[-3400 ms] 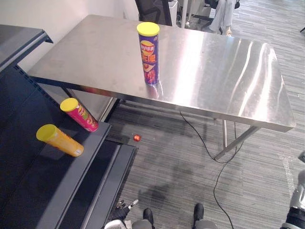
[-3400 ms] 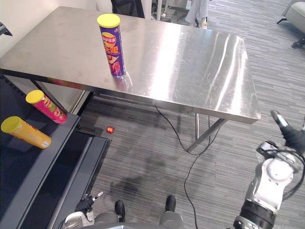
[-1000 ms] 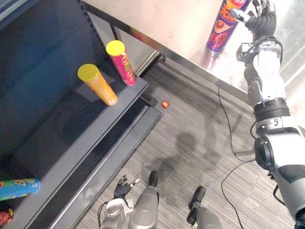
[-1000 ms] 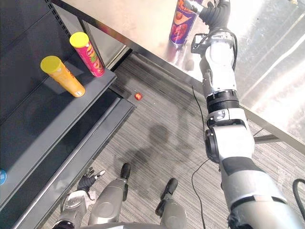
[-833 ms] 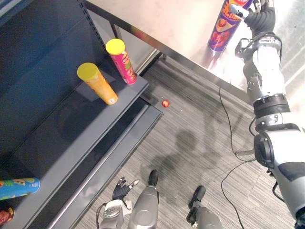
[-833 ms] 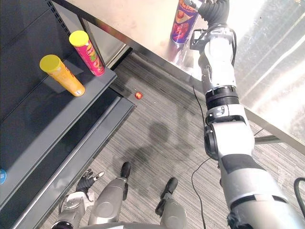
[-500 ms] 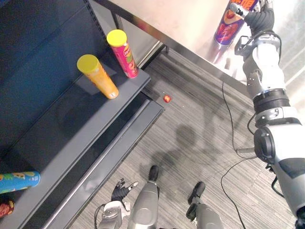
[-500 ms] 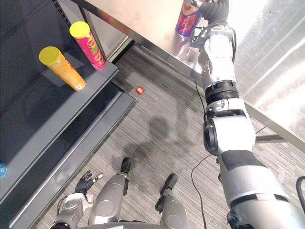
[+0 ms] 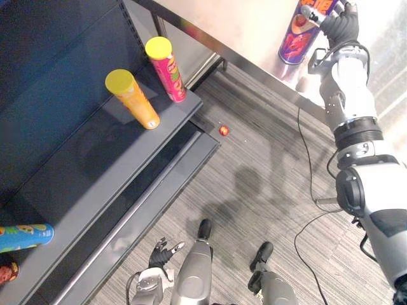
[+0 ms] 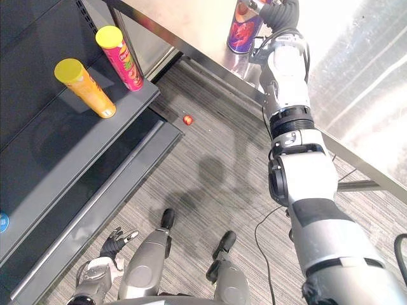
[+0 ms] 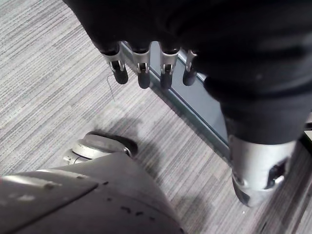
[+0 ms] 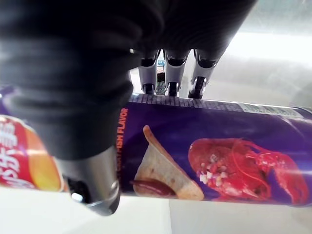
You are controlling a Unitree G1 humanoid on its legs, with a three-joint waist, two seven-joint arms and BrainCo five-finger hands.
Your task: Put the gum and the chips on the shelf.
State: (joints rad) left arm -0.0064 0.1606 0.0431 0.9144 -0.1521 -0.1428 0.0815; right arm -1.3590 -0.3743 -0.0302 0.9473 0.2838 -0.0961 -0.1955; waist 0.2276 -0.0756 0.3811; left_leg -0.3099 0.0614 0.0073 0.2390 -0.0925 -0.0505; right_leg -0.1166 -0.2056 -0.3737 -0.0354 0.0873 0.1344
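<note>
Where right hand (image 12: pixel 78 73) spreads, chips can (image 12: pixel 219 146) stands inside its span.

Purple chips can (image 9: pixel 296 41) & right hand (image 9: pixel 337 24): tops cut off at top edge. Blue can (image 9: pixel 22 236) on shelf (image 9: pixel 76 190): cut by left edge. Red obj (image 9: pixel 223 130) on floor (image 9: pixel 254 165): too small to ID.

Up it goes: the right hand (image 9: pixel 340 25), out past the table's right end a few seconds back, has reached out over the steel table (image 9: pixel 241 25) to the purple chips can (image 9: pixel 297 38). In the last second it has crept in closer. Its fingers (image 12: pixel 168 73) are now straight at the can's far side, and its thumb (image 12: pixel 92 185) lies across the near side. The head has swung round too, shifting the whole view.
</note>
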